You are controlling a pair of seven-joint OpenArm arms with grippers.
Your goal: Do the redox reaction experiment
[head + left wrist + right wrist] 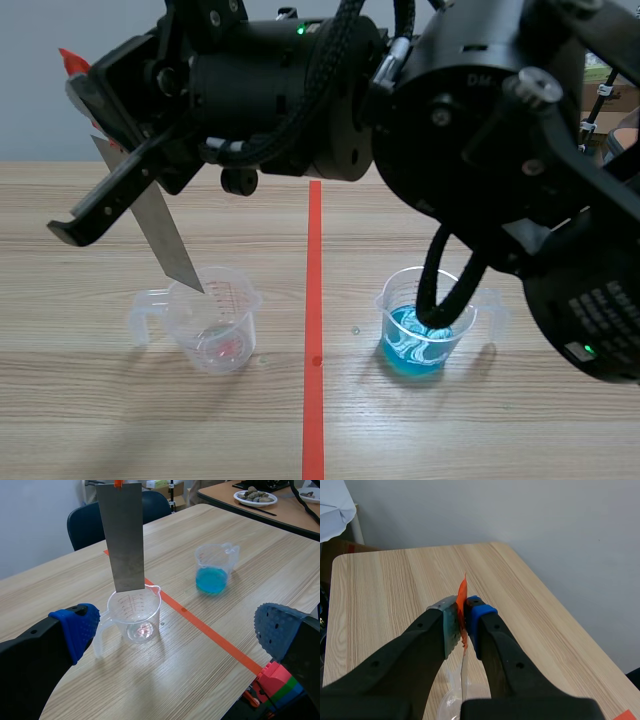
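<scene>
Since the metal strip (122, 535) is thin, flat and stiff, we judge it light and easy to carry, but slick on its bare faces and quick to swing or twist if it is pinched off-centre. Our right hand (462, 607) is closed flat on the strip's upper end, where a scrap of orange tape (462, 591) sticks out beyond the pads. That seems to us the right place to hold it, since the pads stay away from the end that must get wet and have something less slippery than bare metal to bite on. The strip hangs slanting down from this grip over the left half of the tabletop (100, 420). Its lower edge is right at the rim of the clear measuring cup (215, 325), though we cannot tell whether it touches the rim. That cup looks nearly empty, with only a faint reddish patch at its base. The cup of blue liquid (425, 325) stands to the right of the red tape line (314, 300), well apart from the strip. Both cups are thin clear plastic, probably light enough to tip at a nudge from a stiff metal edge, so we think the strip should go in from above without brushing the wall. Our left hand (177, 630) is spread wide with nothing in it, and the clear cup stands well beyond and below its fingers.
</scene>
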